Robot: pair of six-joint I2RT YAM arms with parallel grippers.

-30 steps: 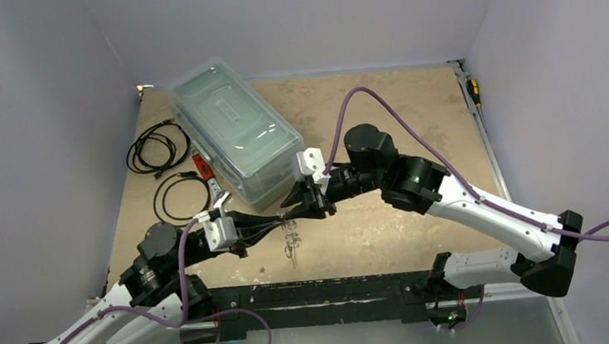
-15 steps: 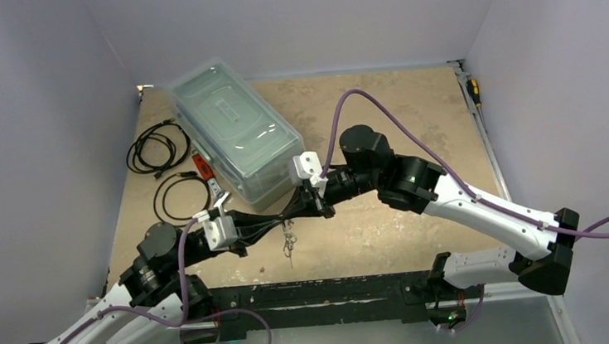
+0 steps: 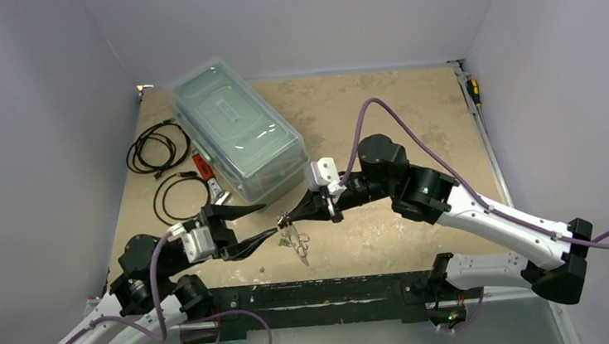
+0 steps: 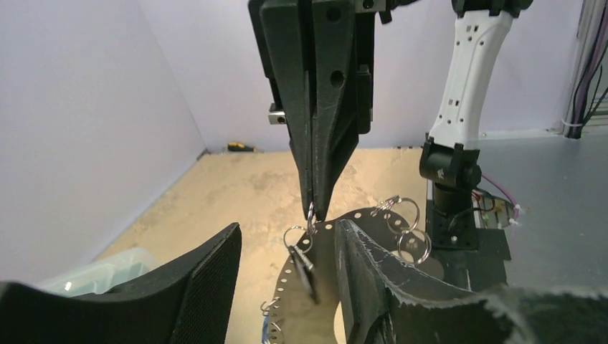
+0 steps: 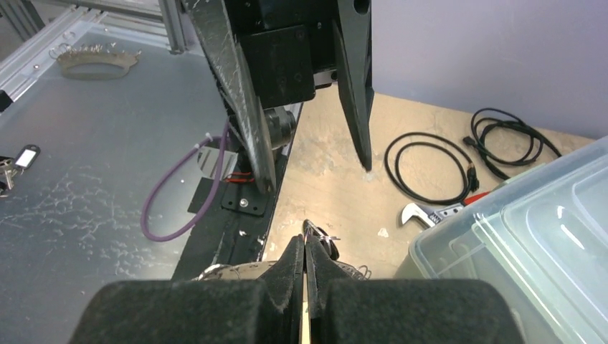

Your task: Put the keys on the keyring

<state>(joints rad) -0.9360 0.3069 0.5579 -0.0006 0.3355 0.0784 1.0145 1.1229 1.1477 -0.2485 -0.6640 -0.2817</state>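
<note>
Top external view first, from the left: the coiled black cables (image 3: 158,147) lie flat on the bench (image 3: 412,104), well apart from the work. Our left claw (image 3: 270,219) is spread with nothing between its fingers, and its tips point at the keyring (image 3: 295,239) just beside them. We judge it stands open so that it can take a fresh hold on the band or on a key. In the left wrist view the pale perforated band of the keyring (image 4: 287,276) curves down between those open fingers, with a dark key (image 4: 304,266) hanging against it. Just to the right, our right claw (image 3: 291,217) is pressed together on one small metal ring at the band's edge. The whole keyring therefore dangles clear of the bench, high over its near part. We think this hanging hold keeps the rings reachable from below and from the side. Behind the claws stands the clear lidded box (image 3: 235,128), low enough for them to pass over it, and the black front rail (image 3: 320,291) bounds the near side. To the right the bench lies bare, so the freest room is that way.
</note>
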